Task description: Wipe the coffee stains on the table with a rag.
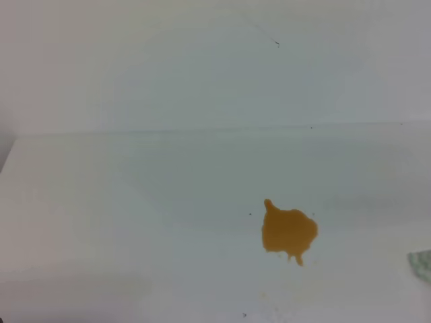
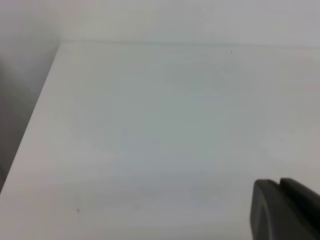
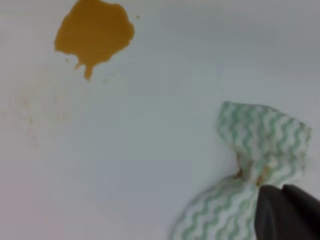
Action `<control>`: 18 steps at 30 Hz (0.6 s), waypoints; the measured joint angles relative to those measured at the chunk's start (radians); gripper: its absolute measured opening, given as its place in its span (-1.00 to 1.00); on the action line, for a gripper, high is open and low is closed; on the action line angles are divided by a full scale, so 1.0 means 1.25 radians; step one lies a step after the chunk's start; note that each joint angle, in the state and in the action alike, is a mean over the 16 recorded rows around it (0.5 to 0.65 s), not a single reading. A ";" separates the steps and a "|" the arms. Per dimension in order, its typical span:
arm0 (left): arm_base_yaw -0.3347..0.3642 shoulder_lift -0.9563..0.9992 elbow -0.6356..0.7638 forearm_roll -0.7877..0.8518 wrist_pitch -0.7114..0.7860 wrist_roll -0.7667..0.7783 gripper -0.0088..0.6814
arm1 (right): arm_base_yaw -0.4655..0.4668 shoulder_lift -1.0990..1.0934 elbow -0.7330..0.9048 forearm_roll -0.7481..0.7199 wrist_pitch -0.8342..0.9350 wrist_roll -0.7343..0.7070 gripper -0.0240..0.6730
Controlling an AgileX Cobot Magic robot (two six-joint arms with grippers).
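From the exterior high view, the coffee stains (image 1: 289, 231) sit right of centre on the white tabletop (image 1: 121, 222), with bare surface all around for a sweep. The rag (image 1: 421, 264) peeks in at the right edge, well apart from them.

The left wrist view shows only bare tabletop, its left edge, and the dark left hand (image 2: 287, 210); whether it is open cannot be told.

In the right wrist view, the right hand (image 3: 288, 212) reaches the bunched rag's pinched, brown-marked middle; its grip cannot be told. The stains lie up-left, faint specks nearby.

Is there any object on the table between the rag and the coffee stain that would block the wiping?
Nothing visible. In the right wrist view only bare white table lies between the rag and the coffee stain, apart from faint tan specks beside the stain.
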 joint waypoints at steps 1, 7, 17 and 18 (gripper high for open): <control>0.000 0.000 0.000 0.000 0.000 0.000 -0.97 | 0.000 0.003 0.003 -0.005 0.006 0.013 -0.94; 0.000 0.000 0.000 0.000 0.000 0.000 -0.97 | 0.000 0.006 0.022 -0.011 0.017 0.064 -0.94; 0.000 0.000 0.000 0.000 0.000 0.000 -0.97 | 0.000 0.006 0.035 -0.016 0.011 0.126 -0.92; 0.000 0.000 0.000 0.000 0.000 0.000 -0.97 | 0.000 0.006 0.035 -0.020 0.010 0.134 -0.90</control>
